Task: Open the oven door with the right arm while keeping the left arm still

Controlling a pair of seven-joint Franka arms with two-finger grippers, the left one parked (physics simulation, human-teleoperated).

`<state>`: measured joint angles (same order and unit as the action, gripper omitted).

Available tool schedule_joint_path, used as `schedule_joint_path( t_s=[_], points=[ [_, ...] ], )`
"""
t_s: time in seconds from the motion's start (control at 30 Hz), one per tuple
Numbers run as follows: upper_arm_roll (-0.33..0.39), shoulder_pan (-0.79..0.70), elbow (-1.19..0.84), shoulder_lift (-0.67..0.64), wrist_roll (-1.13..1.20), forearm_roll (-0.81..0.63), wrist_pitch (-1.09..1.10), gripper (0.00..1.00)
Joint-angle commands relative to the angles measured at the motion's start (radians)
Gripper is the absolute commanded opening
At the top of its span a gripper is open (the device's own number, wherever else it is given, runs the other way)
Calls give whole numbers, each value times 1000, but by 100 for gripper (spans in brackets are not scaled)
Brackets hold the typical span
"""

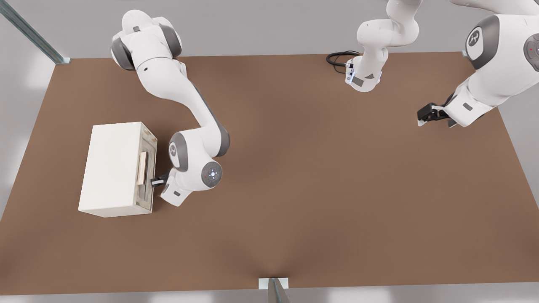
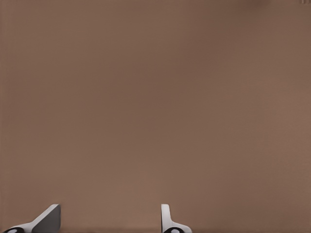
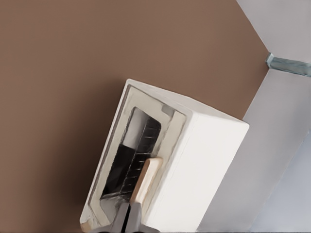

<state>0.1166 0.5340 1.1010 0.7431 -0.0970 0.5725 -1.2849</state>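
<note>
right wrist view: rack behind oven door point(image 3: 127, 165) window, unseen from front | handle point(image 1: 142, 168) runs 12–6, faces 3 o'clock | jaws point(image 1: 156, 182) narrow at handle's end, grip empty | surface point(image 1: 320, 176)

We see a flat brown tabletop point(image 1: 294, 176) carrying a cream-white box-shaped toaster oven point(image 1: 111, 168) near the front view's left, our working arm's gripper point(image 1: 155, 182) at its door.

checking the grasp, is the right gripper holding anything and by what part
The gripper looks shut on nothing, just short of one end of the oven door's tan handle.
</note>
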Motion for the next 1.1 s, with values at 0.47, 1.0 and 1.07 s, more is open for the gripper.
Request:
schedule_joint_path(
  t_s=[0.47, 1.0, 1.07],
  points=[
    [40, -31, 422, -133, -336, 56, -119, 21],
    [68, -29, 491, -123, -331, 58, -102, 21],
    [68, -26, 491, -122, -331, 58, -103, 21]
  ],
)
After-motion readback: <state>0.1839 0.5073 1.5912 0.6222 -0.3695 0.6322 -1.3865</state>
